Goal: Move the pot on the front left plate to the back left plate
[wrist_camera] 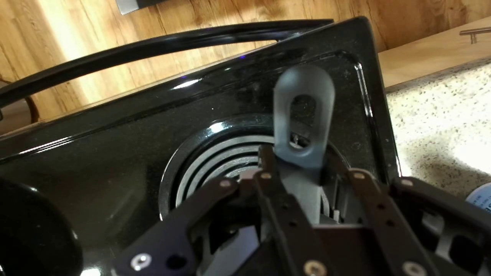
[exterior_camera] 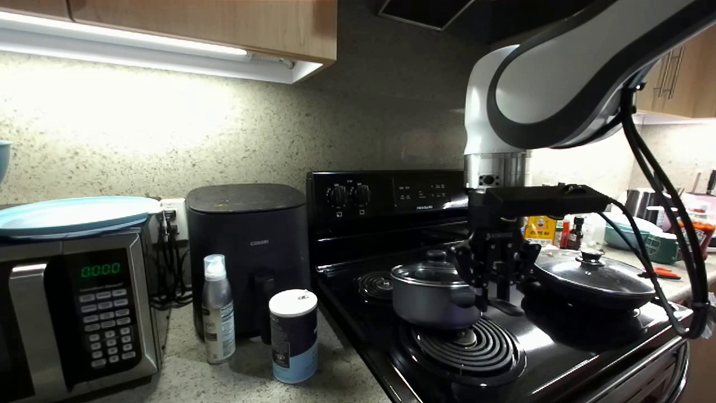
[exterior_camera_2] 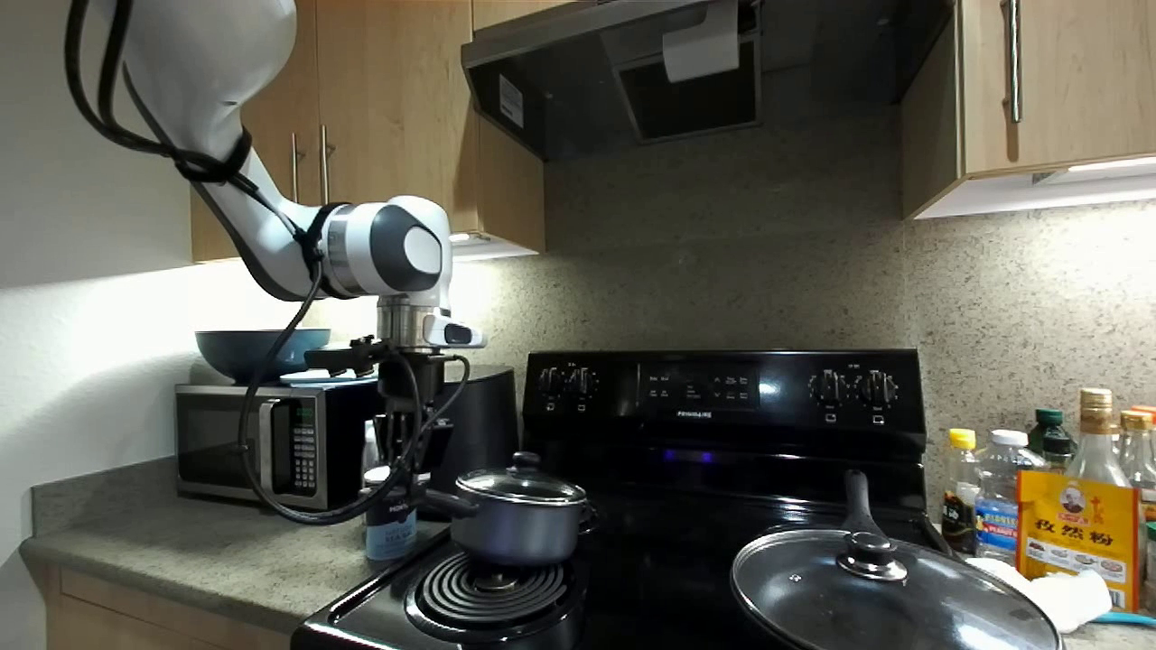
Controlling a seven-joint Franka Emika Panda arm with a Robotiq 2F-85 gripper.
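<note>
Pinching the long handle [exterior_camera_2: 449,503] of the pot [exterior_camera: 424,305], the claw [wrist_camera: 301,163] points downward. In both exterior views the upright pot, lid [exterior_camera_2: 528,488] on, overlaps the rear of the front left plate [exterior_camera: 481,356]; whether they touch cannot be told. Behind, partly hidden, lies the back left plate [exterior_camera: 373,286]; well right, the lidded pan [exterior_camera: 593,291].

Under-cabinet light [exterior_camera: 123,35] glowing white, washing speckled backsplash [exterior_camera: 251,129]. Light-wood upper cabinets [exterior_camera_2: 397,108] flanking dark range hood [exterior_camera_2: 578,99]; metal bar handles [exterior_camera_2: 1013,63] hanging vertical. Plain pale wall [exterior_camera_2: 99,217] rising beside grey speckled countertop [exterior_camera_2: 181,546]. Wood-plank floor [wrist_camera: 84,23] lying below, catching bright streak, wrist view.
</note>
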